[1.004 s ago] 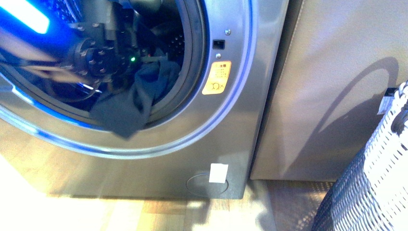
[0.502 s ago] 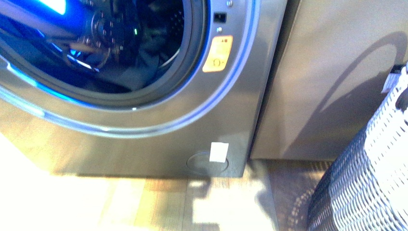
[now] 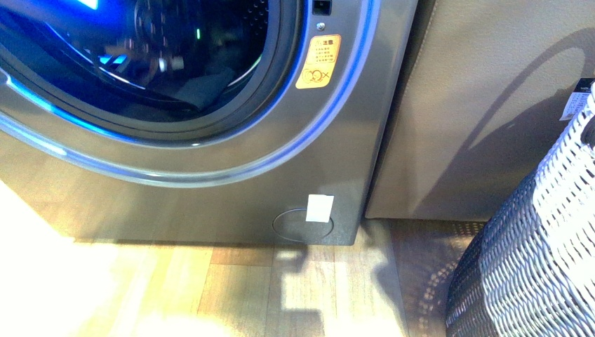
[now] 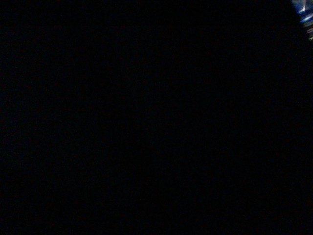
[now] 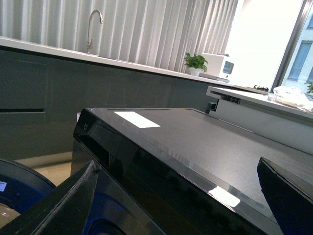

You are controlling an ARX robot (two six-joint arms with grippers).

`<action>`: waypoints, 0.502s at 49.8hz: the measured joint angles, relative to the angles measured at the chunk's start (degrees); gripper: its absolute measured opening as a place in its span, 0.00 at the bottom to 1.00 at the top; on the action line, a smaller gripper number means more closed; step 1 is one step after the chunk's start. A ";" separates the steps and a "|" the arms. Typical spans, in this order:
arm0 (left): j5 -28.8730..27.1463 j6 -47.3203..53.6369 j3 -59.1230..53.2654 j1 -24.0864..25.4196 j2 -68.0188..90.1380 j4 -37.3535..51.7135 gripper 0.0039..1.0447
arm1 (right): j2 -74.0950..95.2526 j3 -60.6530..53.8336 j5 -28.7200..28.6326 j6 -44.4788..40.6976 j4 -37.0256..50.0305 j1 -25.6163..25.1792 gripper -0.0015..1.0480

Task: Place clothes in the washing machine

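Observation:
The washing machine (image 3: 231,203) is silver-grey, and its black-rimmed porthole fills the upper left of the front view. The clothes (image 3: 203,88) are dark navy fabric lying inside the drum, just behind the lower rim. My left arm (image 3: 158,31) reaches into the drum, having let go of the clothes; its jaws are lost in the dark there. The left wrist view is dark. In the right wrist view my right gripper (image 5: 177,164) stands open and holds nothing, hovering above the machine's dark top (image 5: 205,142).
An orange-yellow warning sticker (image 3: 318,62) sits right of the porthole, and a white tag (image 3: 320,208) hangs low on the machine. A grey-brown cabinet (image 3: 491,105) adjoins it on the right. A woven white-and-blue basket (image 3: 533,267) stands on the wooden floor (image 3: 245,295).
The clothes hung over the porthole's lower rim a second ago and now lie inside the drum. My left arm has gone deeper in, and the porthole has shifted up in the picture.

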 joint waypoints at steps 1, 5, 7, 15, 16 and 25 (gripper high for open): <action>0.00 -0.02 -0.55 0.02 -0.28 0.31 0.50 | 0.00 0.00 0.00 0.00 0.00 0.00 0.93; 0.66 -0.11 -4.57 0.20 -2.49 2.40 0.62 | 0.00 0.00 0.00 -0.02 0.00 0.00 0.93; 0.94 0.04 -7.02 0.31 -4.00 3.74 0.69 | 0.00 0.00 -0.02 0.00 0.00 0.00 0.93; 4.20 0.46 -22.88 1.11 -14.88 14.29 0.94 | 0.00 0.00 -0.02 -0.02 0.00 0.00 0.93; 4.48 0.50 -24.39 1.16 -15.85 15.08 0.94 | 0.00 0.00 -0.02 0.00 0.00 0.00 0.93; 6.78 1.18 -36.33 1.25 -22.29 20.28 0.94 | 0.00 0.00 -0.02 0.00 0.00 0.00 0.93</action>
